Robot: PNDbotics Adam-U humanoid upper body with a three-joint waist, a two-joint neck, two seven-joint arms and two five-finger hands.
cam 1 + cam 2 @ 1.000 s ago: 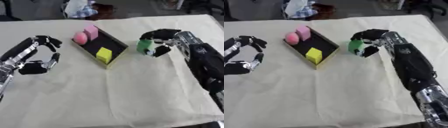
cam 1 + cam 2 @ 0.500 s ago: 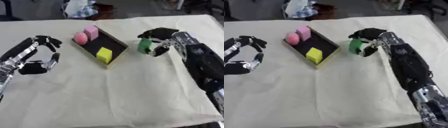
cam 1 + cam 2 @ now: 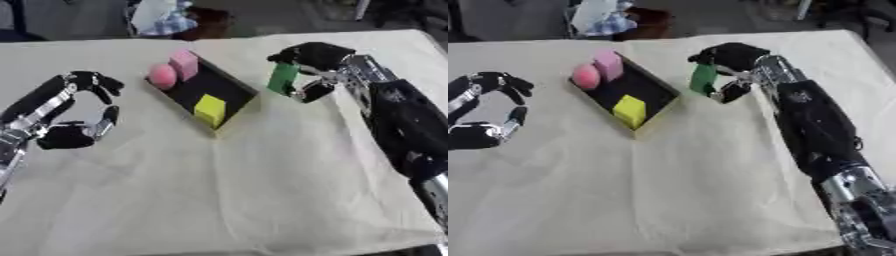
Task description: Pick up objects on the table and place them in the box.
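Observation:
A shallow black box with a tan rim lies askew on the cream tablecloth. Inside it sit a pink ball, a pink block and a yellow block. My right hand hovers just right of the box, shut on a green block that hangs upright between fingers and thumb, above the cloth. My left hand rests at the left, fingers curled, holding nothing, well away from the box.
The cream tablecloth covers the whole table, with wide bare cloth in front. Beyond the far edge lie a white-and-blue bundle and a dark brown thing.
My right hand has carried the green block to the left and a little higher, closer to the box. The left hand has stayed where it was.

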